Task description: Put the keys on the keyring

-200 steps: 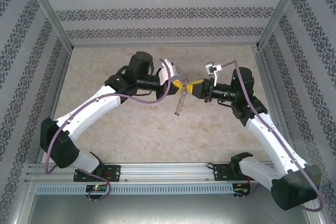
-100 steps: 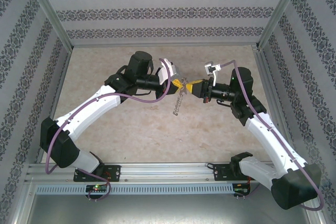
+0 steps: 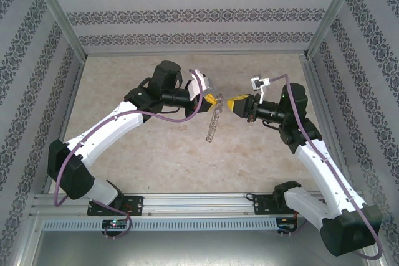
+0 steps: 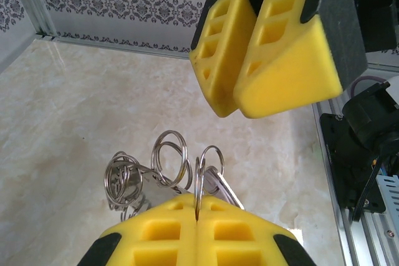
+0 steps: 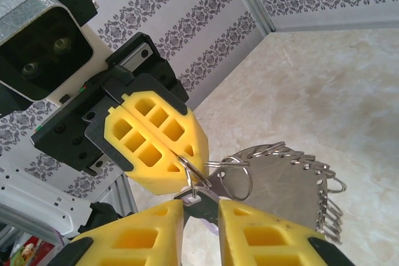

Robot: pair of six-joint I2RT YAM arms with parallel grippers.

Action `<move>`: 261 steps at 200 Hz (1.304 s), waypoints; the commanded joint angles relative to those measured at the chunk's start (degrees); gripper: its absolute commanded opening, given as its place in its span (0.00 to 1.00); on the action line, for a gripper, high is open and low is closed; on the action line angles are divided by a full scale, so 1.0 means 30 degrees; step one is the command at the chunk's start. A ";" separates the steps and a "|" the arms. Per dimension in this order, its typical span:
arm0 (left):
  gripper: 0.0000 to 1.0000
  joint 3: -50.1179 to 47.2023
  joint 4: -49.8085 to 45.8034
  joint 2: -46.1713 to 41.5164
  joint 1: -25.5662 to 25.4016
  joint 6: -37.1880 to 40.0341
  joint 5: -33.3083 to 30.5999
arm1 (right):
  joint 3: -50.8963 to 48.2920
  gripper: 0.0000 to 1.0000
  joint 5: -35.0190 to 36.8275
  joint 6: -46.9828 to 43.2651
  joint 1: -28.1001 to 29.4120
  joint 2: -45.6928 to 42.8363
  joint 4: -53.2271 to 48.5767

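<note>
The left gripper (image 4: 197, 219) is clamped shut on the keyring (image 3: 212, 126) by one small silvery split ring (image 4: 198, 175) of its rim; the hoop is hung below it, above the table (image 3: 149, 154). The key (image 5: 201, 199) is seen just beside that ring. The right gripper (image 4: 234, 109) is held near, slightly parted, with nothing grasped.

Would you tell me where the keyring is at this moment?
In the top view the keyring hangs above the middle of the table, dangling from the shut left gripper, with the right gripper close by on its right.
</note>
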 commanded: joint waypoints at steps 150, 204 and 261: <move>0.00 0.0340 0.0396 -0.0148 0.0047 0.0219 0.0564 | 0.0870 0.26 -0.0575 0.0203 0.1207 0.1339 0.1414; 0.00 0.0398 0.0382 -0.0077 0.0057 0.0173 0.0636 | 0.0812 0.15 -0.0485 0.0181 0.1270 0.1303 0.1447; 0.00 0.0369 0.0402 -0.0092 0.0057 0.0137 0.0759 | 0.0841 0.06 -0.0164 0.0169 0.1237 0.1285 0.1423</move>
